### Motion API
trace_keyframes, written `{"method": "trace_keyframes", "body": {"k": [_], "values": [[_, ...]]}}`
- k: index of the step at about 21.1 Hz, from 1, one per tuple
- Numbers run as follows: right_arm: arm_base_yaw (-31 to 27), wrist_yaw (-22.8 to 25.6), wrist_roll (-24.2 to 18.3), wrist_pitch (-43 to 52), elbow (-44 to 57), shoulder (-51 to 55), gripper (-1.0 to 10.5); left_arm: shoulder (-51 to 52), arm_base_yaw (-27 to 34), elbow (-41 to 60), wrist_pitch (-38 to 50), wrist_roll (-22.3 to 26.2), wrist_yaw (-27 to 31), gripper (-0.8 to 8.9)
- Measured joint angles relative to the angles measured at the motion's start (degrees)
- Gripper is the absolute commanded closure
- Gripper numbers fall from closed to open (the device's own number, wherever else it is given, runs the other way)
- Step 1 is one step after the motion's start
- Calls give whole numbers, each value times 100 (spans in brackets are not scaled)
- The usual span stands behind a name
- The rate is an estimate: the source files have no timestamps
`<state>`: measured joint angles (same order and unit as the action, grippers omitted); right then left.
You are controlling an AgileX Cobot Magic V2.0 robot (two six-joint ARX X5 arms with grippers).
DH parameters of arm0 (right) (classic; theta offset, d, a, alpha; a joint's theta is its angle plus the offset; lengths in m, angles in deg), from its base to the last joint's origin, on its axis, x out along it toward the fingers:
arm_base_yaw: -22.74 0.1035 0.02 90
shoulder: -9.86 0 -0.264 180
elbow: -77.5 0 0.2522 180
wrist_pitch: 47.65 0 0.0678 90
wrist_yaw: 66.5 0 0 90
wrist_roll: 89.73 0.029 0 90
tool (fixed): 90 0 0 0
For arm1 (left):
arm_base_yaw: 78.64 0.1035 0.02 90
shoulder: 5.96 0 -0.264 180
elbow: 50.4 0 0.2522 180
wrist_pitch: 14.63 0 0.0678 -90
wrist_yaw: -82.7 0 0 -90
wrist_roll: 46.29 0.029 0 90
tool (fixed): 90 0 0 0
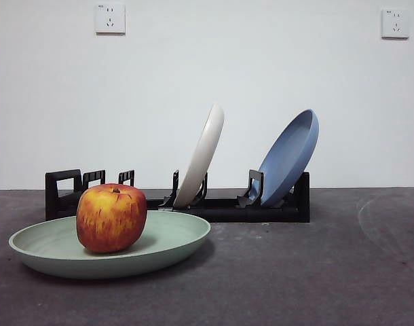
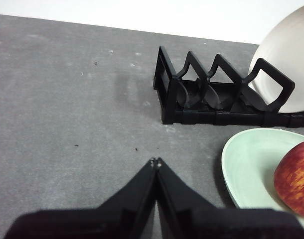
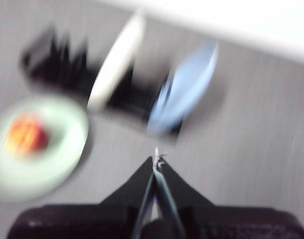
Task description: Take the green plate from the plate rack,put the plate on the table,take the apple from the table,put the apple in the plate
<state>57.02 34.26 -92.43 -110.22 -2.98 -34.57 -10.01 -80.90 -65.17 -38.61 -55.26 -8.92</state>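
The green plate (image 1: 173, 238) lies flat on the table (image 1: 315, 272) in front of the plate rack (image 1: 220, 207). The apple (image 1: 110, 217) rests in the plate, upright with its stem dimple up. The left wrist view shows the plate (image 2: 246, 169) and the apple (image 2: 296, 177) off to one side of my left gripper (image 2: 156, 162), which is shut and holds nothing. My right gripper (image 3: 157, 158) is shut and empty too, high above the table; its view is blurred and shows the plate (image 3: 62, 149) with the apple (image 3: 26, 135). Neither gripper shows in the front view.
A cream-white plate (image 1: 201, 157) and a blue plate (image 1: 288, 157) lean in the rack's middle and right slots. The rack's left slots (image 1: 91, 180) hold nothing. A white wall with two sockets stands behind the table.
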Motion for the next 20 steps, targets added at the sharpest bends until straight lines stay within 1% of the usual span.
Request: {"method": "trace_keyframes", "body": {"k": [1, 2, 4, 5, 6, 7, 10, 12, 18, 20], "values": [[-608, -551, -317, 938, 675, 249, 945, -9, 0, 0, 0, 0, 0, 816], [-1143, -999, -457, 1709, 1290, 437, 945, -22, 0, 0, 0, 0, 0, 816], [-2232, -1904, -474, 3204, 2739, 839, 945, -42, 0, 0, 0, 0, 0, 816], [-2640, -1967, -413, 3683, 3482, 1075, 945, -44, 0, 0, -2, 0, 0, 816], [-2959, -1797, -321, 3928, 4242, 1462, 945, -46, 0, 0, 0, 0, 0, 816], [-3095, -1545, -229, 4033, 4800, 1805, 945, -44, 0, 0, 0, 0, 0, 816], [-3171, -1078, -39, 4076, 5593, 2498, 945, -46, 0, 0, 0, 0, 0, 816], [-3169, -1025, 28, 4085, 5928, 2920, 945, -46, 0, 0, 0, 0, 0, 816], [-3169, -1012, 79, 4288, 6415, 3910, 945, -46, 0, 0, 0, 0, 0, 816], [-3169, -1010, 87, 4030, 6533, 4113, 945, -46, 0, 0, 0, 2, 0, 816]]}}
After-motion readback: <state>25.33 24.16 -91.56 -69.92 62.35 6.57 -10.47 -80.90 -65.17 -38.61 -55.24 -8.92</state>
